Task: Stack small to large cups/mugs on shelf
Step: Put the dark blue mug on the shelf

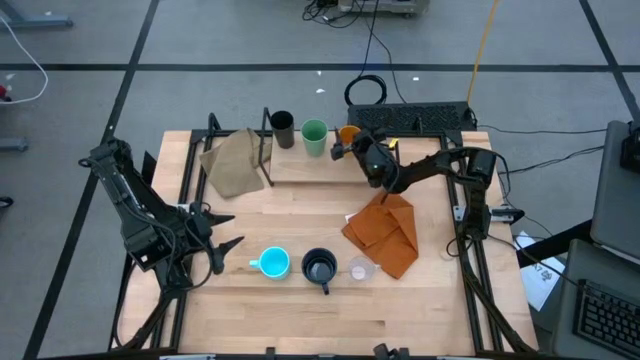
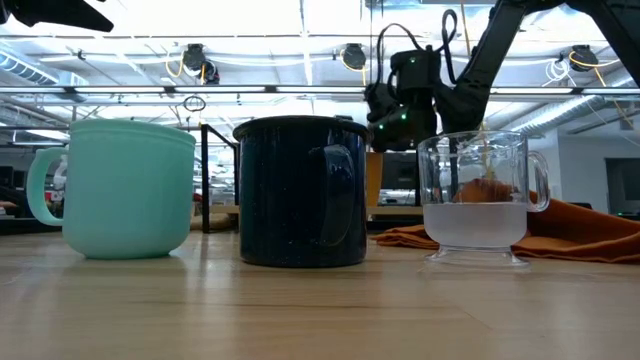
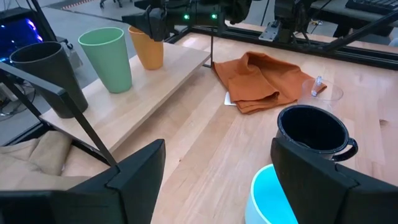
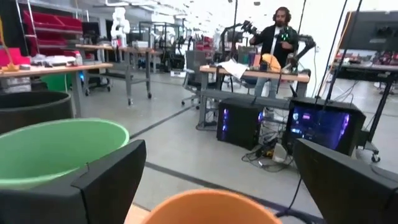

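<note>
On the shelf [image 1: 300, 168] at the table's far side stand a dark grey cup [image 1: 282, 128], a green cup [image 1: 314, 137] and an orange cup [image 1: 349, 131] in a row. My right gripper [image 4: 217, 155] is open just above the orange cup's rim [image 4: 208, 210], one finger on either side and apart from it. A light blue mug [image 1: 272, 263], a dark navy mug [image 1: 319, 268] and a small clear cup [image 1: 361, 268] stand on the tabletop near its front. My left gripper [image 3: 217, 186] waits open, left of the light blue mug [image 3: 270, 199].
A crumpled orange cloth [image 1: 385, 232] lies right of centre on the table. A tan cloth [image 1: 235, 162] lies beside the shelf's left end. Black frame rails run along both table sides. A person [image 4: 280, 31] stands far off in the room.
</note>
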### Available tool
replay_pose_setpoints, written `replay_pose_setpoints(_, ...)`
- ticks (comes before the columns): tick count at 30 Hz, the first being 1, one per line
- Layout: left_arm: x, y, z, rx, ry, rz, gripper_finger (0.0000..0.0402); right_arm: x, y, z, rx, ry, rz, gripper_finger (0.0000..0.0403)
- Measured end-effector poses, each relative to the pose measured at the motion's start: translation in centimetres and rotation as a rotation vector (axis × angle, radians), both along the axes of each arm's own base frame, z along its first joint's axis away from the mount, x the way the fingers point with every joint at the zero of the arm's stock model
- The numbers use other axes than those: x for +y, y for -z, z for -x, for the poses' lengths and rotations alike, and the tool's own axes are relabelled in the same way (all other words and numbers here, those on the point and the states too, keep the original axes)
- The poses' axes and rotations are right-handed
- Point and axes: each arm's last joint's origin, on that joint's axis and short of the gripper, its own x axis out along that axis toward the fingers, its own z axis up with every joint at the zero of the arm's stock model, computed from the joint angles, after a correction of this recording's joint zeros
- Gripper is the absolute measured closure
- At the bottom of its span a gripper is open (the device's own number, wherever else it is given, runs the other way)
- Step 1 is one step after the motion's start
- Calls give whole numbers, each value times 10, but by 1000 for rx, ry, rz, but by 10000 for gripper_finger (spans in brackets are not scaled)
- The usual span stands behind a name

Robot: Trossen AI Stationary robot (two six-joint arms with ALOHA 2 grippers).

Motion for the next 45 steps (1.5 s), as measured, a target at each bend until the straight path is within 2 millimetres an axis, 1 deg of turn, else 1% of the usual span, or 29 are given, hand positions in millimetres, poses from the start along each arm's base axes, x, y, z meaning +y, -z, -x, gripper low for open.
replay_pose_setpoints(6, 0, 0, 0, 3, 0, 6, 110, 2, -5, -1, -21, -29, 35, 4)
replay_pose_setpoints(9, 0, 0, 0, 3, 0, 6, 110, 6, -15, -1, -28, -33, 93, 4)
replay_pose_setpoints(11, 0, 0, 0, 3, 0, 6, 110, 13, -29, -1, -6, -45, 144, 4)
replay_pose_setpoints(14, 0, 0, 0, -5, 0, -11, 110, 30, -57, 2, 12, -77, 197, 4)
replay_pose_setpoints(16, 1, -1, 0, -20, -3, -39, 110, 48, -80, 6, 30, -114, 222, 5)
replay_pose_setpoints(18, 2, -2, -1, -41, -13, -74, 110, 71, -103, 13, 65, -157, 232, 5)
replay_pose_setpoints(21, 4, -3, -3, -71, -35, -112, 110, 108, -133, 30, 108, -269, 228, 5)
replay_pose_setpoints(24, 7, -4, -6, -76, -52, -152, 110, 143, -161, 55, 68, -391, 209, 8)
replay_pose_setpoints(26, 9, -4, -7, -67, -57, -172, 110, 161, -177, 75, 22, -469, 196, 9)
replay_pose_setpoints(29, 10, -4, -9, -58, -64, -188, 110, 181, -197, 104, -66, -572, 159, 9)
replay_pose_setpoints(32, 11, -4, -9, -52, -69, -187, 110, 188, -208, 128, -125, -637, 124, 9)
replay_pose_setpoints(37, 11, -4, -9, -59, -74, -178, 110, 191, -223, 159, -230, -711, 90, 9)
replay_pose_setpoints(41, 9, -4, -11, -73, -72, -145, 110, 200, -234, 187, -293, -946, 118, 9)
replay_pose_setpoints(43, 6, -5, -11, -71, -50, -128, 110, 207, -234, 200, -289, -1114, 117, 9)
replay_pose_setpoints(45, 2, -7, -12, -77, -24, -121, 110, 214, -230, 208, -266, -1236, 76, 9)
